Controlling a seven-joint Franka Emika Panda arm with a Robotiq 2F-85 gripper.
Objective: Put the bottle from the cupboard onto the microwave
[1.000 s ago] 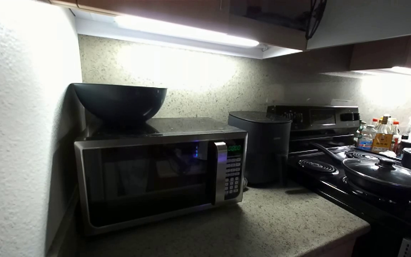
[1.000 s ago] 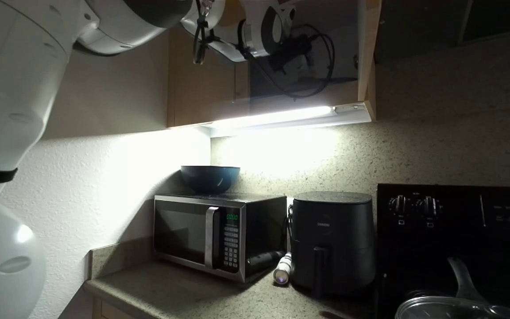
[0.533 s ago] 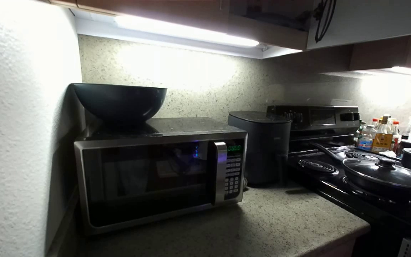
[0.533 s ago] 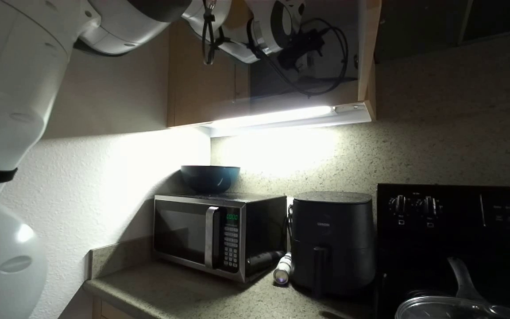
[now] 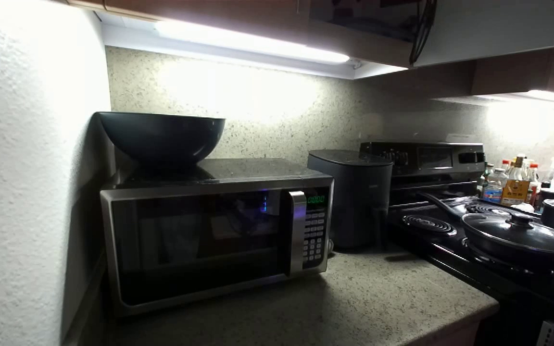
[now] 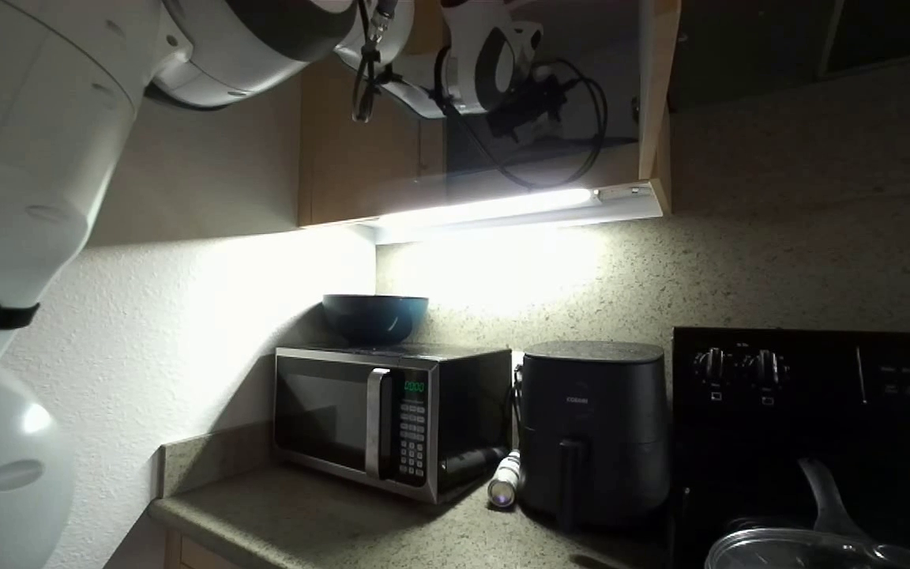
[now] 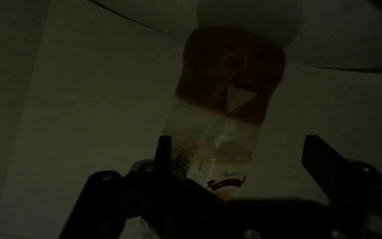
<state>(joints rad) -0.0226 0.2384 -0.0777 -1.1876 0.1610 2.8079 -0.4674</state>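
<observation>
In the dark wrist view the bottle (image 7: 217, 141) has an amber-brown end, a paler clear middle and a white label. It leans slightly in the picture. My gripper (image 7: 238, 137) is open, with its fingers (image 7: 323, 162) wide apart. The bottle lies in the span between them, nearer the left finger; I cannot tell if they touch. In an exterior view my gripper (image 6: 532, 103) is inside the open cupboard (image 6: 368, 150). The bottle is hidden in both exterior views. The microwave (image 5: 200, 240) stands below on the counter, also in an exterior view (image 6: 329, 411).
A dark bowl (image 5: 166, 137) sits on the left of the microwave's top. The open cupboard door (image 6: 656, 95) stands right of the gripper. A black air fryer (image 6: 593, 435) and a light cylinder (image 6: 505, 478) stand right of the microwave. A lidded pan (image 5: 522, 235) is on the stove.
The arm's wrist and gripper shifted right, then back left and slightly down inside the cupboard. The hanging cables swung with it. The bowl and microwave have not moved.
</observation>
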